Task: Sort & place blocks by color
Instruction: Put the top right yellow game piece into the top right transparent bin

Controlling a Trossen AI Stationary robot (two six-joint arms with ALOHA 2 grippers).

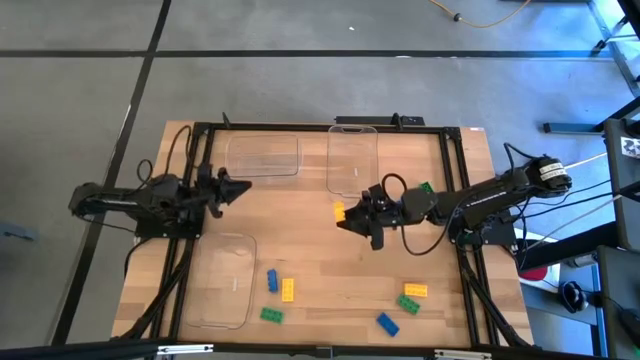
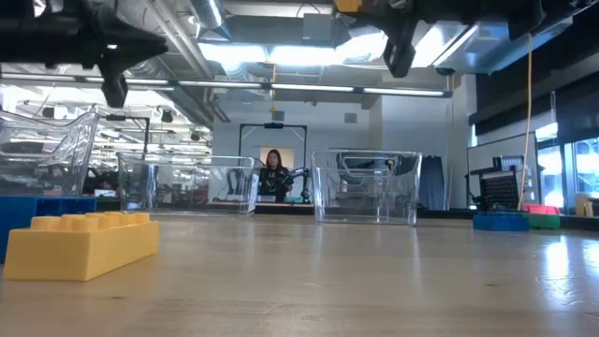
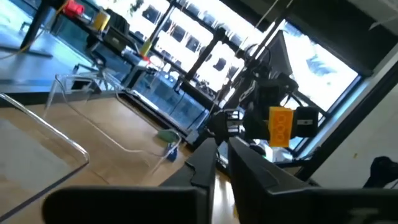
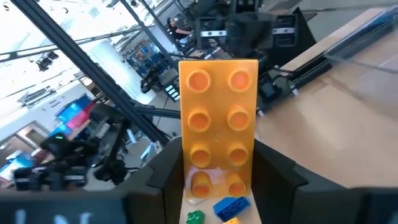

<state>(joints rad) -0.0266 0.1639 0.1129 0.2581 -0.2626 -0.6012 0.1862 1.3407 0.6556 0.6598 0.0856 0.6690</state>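
The right hand is clamped on a yellow block, gripping its lower end so most of the brick sticks out past the fingertips — prob. so the free end can go into a tray first w/o the fingers fouling the wall. It hangs in the air over the middle of the worktop, well clear of the surface, w/ the clear tray at the back centre just ahead of it; my guess is that's where the yellow is headed, though none of the three trays holds anything yet that I can see. The held block is a 2-by-4 studded brick, orange-yellow, glossy, studs facing the wrist camera (a pale smudge shows near the gripped end). Its hard flat sides should hold firm in a pinch grip. The left hand is on the move off to the held block's far side, over the worktop's edge near the back-left tray, fingers nearly together and holding nothing. The rest lie loose on the worktop below and behind the right hand: a blue block, a yellow one and a green one beside the front-left tray; another yellow, green and blue toward the right arm's side; one green tucked against the right arm itself. Sorting looks barely begun — first brick in transit.
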